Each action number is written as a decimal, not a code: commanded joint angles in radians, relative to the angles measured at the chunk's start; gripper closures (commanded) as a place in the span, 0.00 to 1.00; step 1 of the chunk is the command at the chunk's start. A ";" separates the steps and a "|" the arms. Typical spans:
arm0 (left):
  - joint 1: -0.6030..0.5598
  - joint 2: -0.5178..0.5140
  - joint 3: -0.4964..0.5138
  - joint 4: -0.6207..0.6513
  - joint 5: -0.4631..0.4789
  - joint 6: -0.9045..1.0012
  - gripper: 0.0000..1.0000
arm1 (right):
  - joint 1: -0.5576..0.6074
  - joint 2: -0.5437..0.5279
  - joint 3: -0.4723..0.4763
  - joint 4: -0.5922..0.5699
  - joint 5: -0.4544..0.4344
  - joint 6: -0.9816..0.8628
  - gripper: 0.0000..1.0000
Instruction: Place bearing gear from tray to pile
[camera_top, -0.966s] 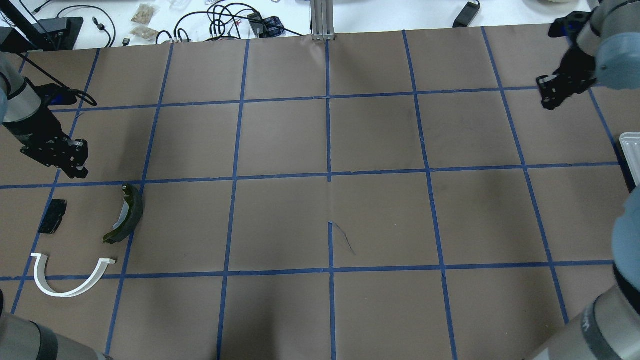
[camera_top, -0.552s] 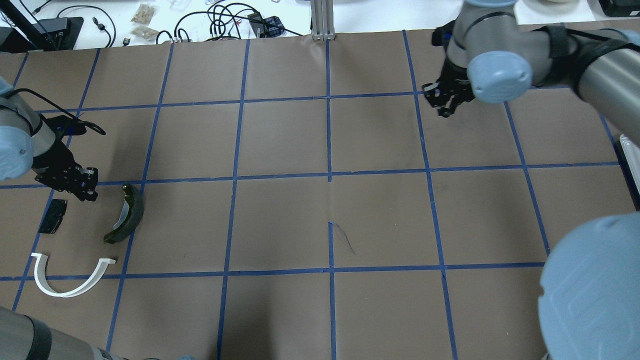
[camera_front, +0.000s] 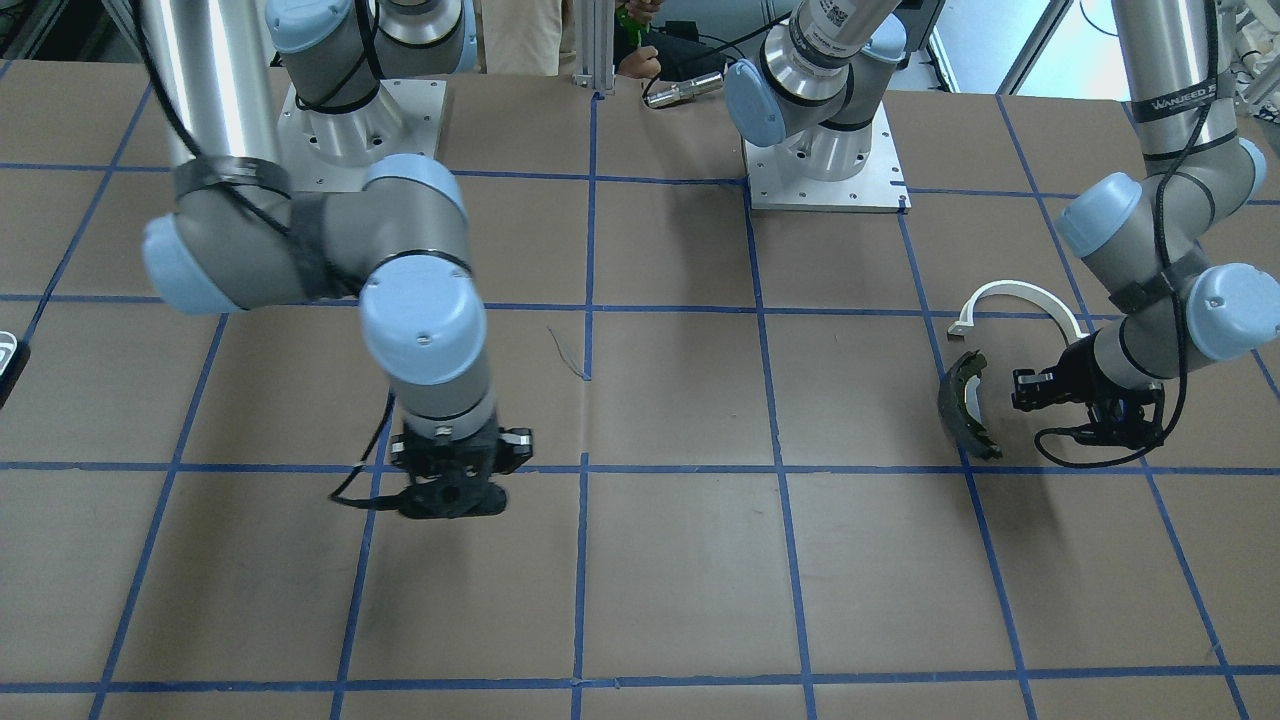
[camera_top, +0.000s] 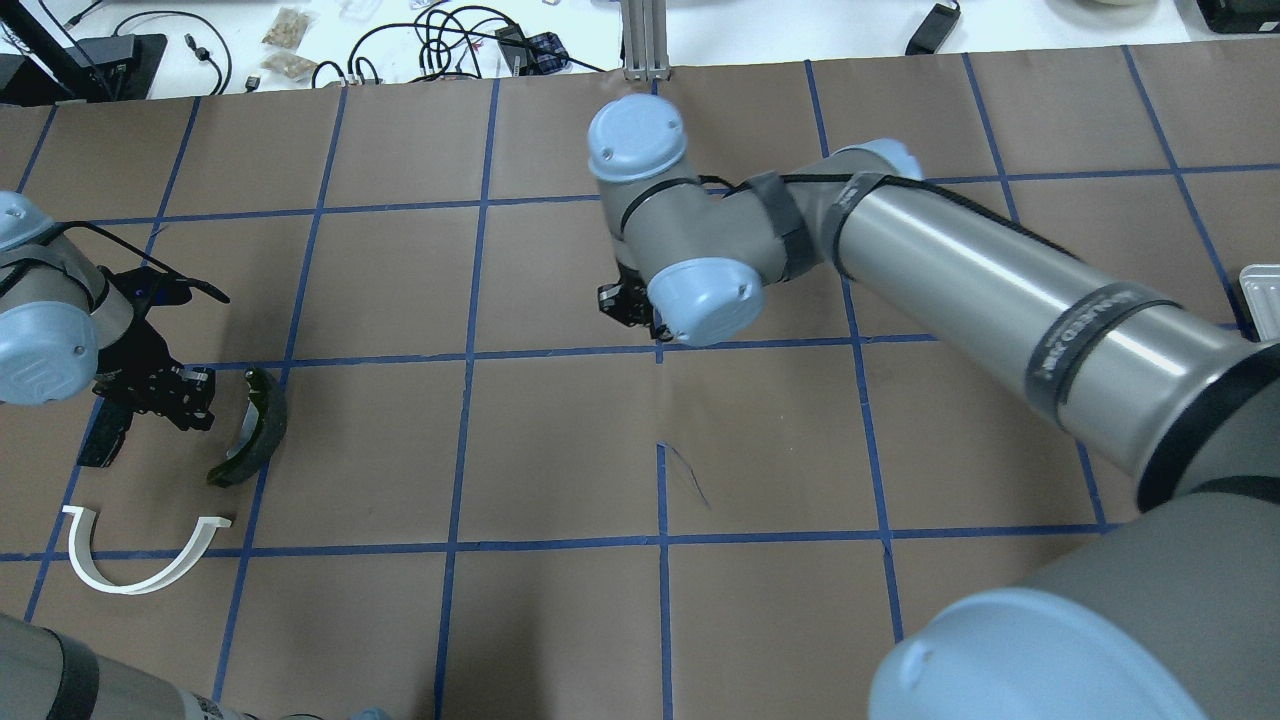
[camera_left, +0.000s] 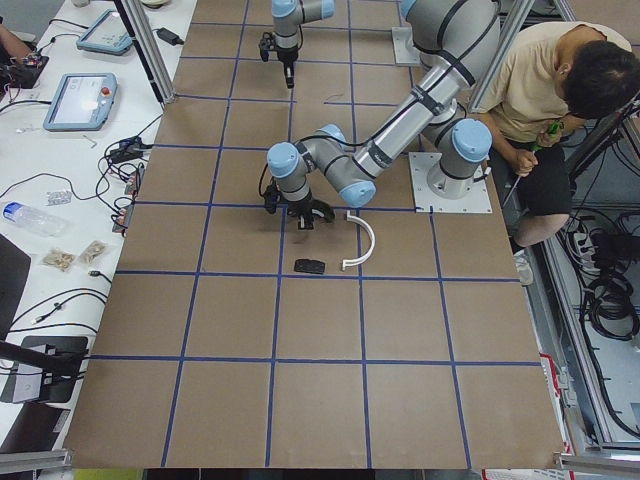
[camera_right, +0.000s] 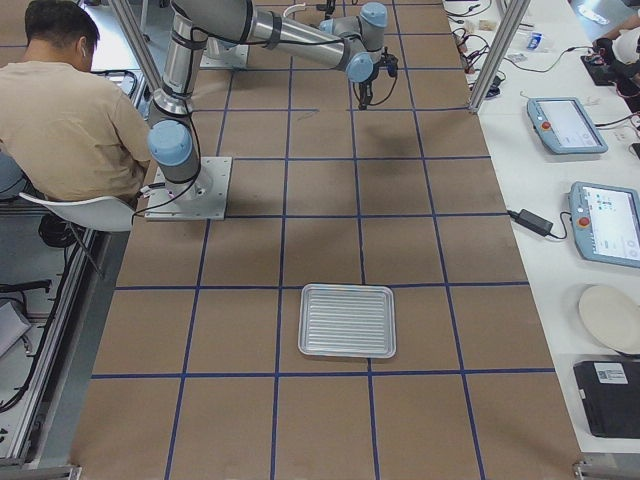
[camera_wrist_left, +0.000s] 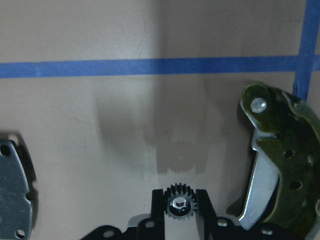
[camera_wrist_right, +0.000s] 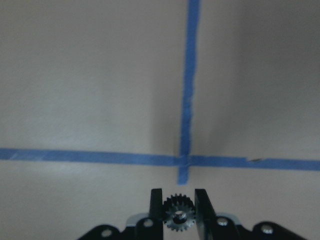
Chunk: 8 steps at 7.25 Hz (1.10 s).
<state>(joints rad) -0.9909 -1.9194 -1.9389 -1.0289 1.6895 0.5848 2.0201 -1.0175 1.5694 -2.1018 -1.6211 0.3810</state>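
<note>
Item: bearing gear (camera_wrist_left: 180, 201), clamped in the left hand (camera_top: 180, 400); held over bare worktop (camera_wrist_left: 125, 125) between the brake shoe (camera_wrist_left: 280, 165) and black pad (camera_top: 105, 435) of the pile; white arc bracket (camera_top: 140, 560) near. Second gear (camera_wrist_right: 178, 212), clamped in the right hand (camera_front: 450, 500), mid-worktop. Handling: lower close before the hand parts, clear of the shoe; a dropped toothed wheel may roll.

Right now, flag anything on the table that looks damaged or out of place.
Only the brown paper cover is marked: a thin dark slit or scratch runs off a tape line's end near the table's centre. The brake shoe, white arc bracket and black pad lie loose and apart, none visibly broken.
</note>
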 joint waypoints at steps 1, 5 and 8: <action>0.001 0.003 0.000 -0.010 0.009 -0.002 0.00 | 0.110 0.043 0.000 -0.047 0.006 0.099 0.95; -0.026 0.056 0.184 -0.217 -0.002 -0.069 0.00 | 0.034 -0.014 -0.006 -0.141 0.010 -0.002 0.00; -0.318 0.074 0.425 -0.450 -0.047 -0.373 0.00 | -0.177 -0.249 -0.008 0.120 0.082 -0.137 0.00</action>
<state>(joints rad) -1.1712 -1.8617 -1.5813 -1.4212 1.6555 0.3419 1.9334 -1.1591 1.5627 -2.0993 -1.5586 0.2804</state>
